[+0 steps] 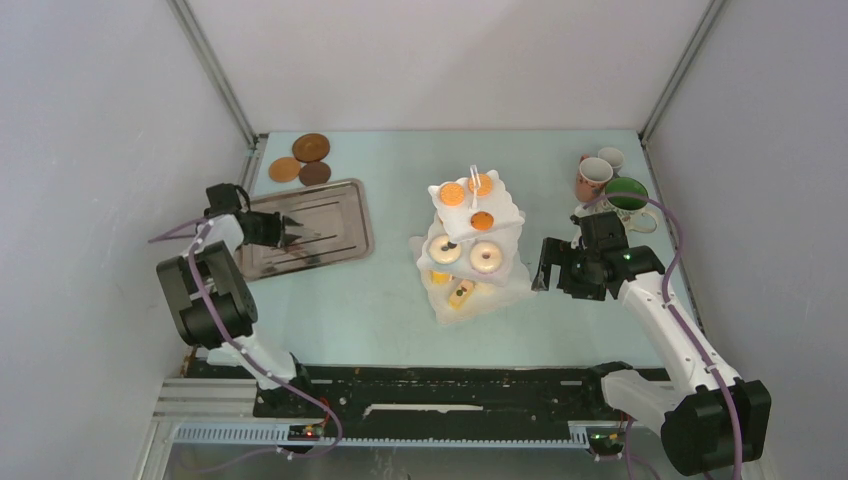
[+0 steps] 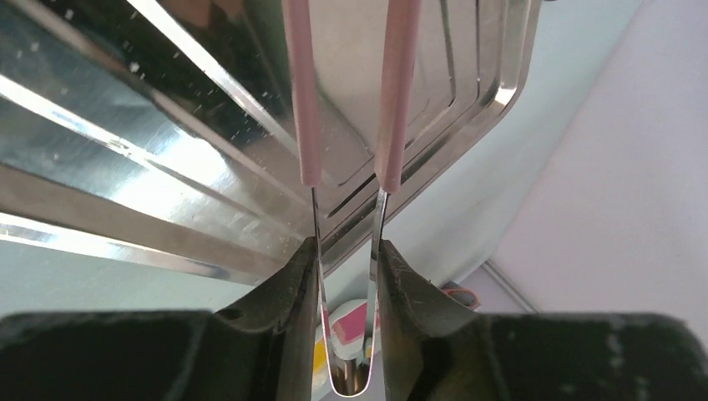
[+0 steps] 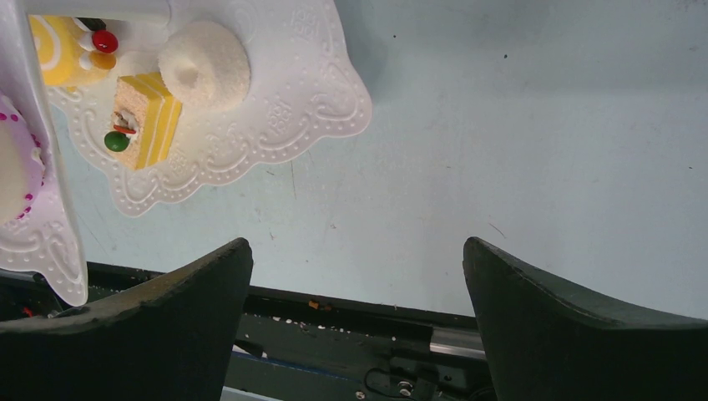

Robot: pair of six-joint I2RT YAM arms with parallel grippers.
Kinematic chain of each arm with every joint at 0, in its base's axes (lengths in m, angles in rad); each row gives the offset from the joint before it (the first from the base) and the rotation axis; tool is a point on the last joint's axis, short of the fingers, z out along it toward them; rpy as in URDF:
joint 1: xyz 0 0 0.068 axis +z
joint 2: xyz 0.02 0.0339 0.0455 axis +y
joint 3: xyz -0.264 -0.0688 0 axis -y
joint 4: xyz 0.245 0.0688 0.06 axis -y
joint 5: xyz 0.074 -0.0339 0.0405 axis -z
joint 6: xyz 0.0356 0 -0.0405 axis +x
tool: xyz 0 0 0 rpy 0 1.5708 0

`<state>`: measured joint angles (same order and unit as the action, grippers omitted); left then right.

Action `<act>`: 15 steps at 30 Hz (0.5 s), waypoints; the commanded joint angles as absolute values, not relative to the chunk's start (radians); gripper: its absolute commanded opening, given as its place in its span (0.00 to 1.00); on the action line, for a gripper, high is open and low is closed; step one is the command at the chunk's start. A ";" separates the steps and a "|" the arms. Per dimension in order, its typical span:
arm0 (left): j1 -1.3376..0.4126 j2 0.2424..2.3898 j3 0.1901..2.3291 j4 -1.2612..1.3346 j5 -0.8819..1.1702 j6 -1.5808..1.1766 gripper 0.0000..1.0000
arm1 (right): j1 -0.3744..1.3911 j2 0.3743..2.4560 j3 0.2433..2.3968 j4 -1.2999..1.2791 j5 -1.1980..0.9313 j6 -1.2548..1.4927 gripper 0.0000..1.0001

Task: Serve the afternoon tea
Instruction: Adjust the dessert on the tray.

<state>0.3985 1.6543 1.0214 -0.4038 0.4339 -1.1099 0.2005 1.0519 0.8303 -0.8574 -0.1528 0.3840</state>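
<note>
The white three-tier stand (image 1: 505,215) is mid-table, with orange biscuits (image 1: 452,194) on top, donuts (image 1: 486,257) on the middle tier and yellow cakes (image 1: 461,293) at the bottom. My left gripper (image 1: 285,229) hovers over the grey metal tray (image 1: 345,205), shut on the spring end of the pink tongs (image 2: 305,100); in the left wrist view my left gripper (image 2: 349,251) squeezes both metal arms. My right gripper (image 1: 541,270) stands open just right of the stand. In the right wrist view my right gripper (image 3: 357,255) is empty, with the bottom tier (image 3: 275,100) and a yellow cake (image 3: 146,117) at upper left.
Three brown coasters (image 1: 311,147) lie at the back left beyond the tray. A pink mug (image 1: 593,179), a small pale mug (image 1: 611,158) and a green-inside mug (image 1: 627,195) stand at the back right, close behind my right arm. White walls enclose the table.
</note>
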 commanded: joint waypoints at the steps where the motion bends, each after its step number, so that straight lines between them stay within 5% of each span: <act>1: 0.381 1.673 1.196 -0.597 0.400 -0.878 0.31 | 0.196 1.054 0.841 -0.842 -0.146 0.373 1.00; 11: 0.356 1.593 1.367 -1.031 0.190 -0.153 0.33 | 0.196 1.053 0.840 -0.838 -0.165 0.366 1.00; 15: 0.359 1.547 1.292 -1.021 0.097 -0.135 0.34 | 0.209 1.056 0.840 -0.838 -0.180 0.362 1.00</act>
